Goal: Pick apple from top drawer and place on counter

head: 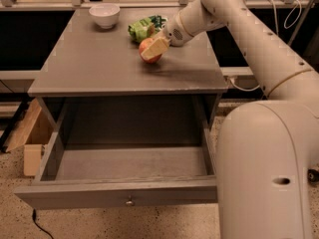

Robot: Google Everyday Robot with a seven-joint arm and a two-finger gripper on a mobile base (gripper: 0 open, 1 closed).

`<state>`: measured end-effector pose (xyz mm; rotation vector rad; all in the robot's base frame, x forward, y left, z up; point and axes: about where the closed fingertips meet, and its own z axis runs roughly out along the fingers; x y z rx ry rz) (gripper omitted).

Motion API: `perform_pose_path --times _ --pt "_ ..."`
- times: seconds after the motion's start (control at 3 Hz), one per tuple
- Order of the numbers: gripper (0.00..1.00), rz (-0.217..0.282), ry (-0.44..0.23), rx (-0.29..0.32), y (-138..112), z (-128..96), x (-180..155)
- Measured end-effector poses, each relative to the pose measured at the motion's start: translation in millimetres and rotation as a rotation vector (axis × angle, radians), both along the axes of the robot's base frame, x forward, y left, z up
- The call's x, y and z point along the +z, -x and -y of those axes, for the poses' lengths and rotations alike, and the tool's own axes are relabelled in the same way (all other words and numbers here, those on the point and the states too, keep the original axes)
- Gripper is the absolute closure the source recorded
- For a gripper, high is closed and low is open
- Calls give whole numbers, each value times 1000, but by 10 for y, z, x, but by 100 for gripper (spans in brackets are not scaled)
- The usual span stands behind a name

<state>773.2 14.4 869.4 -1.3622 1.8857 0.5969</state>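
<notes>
The red and yellowish apple (147, 50) is in my gripper (152, 49) at the far middle of the grey counter (99, 68), at or just above its surface. The gripper's pale fingers (155, 48) are opening around the apple, and my white arm reaches in from the right. The top drawer (119, 193) is pulled fully open below the counter, with a small round metal knob on its front panel. Nothing shows inside the drawer.
A green snack bag (142, 28) lies just behind the apple. A white bowl (104, 15) stands at the counter's far left. A wooden box (31, 138) sits on the floor left of the cabinet. My white arm and body (269, 173) fill the right side.
</notes>
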Motion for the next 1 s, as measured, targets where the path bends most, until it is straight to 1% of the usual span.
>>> perform_pose_path --times 0.33,1.0 --pt "50 -32 25 -9 -99 -59 -76" --pt "4 -54 34 -17 -167 -51 -143"
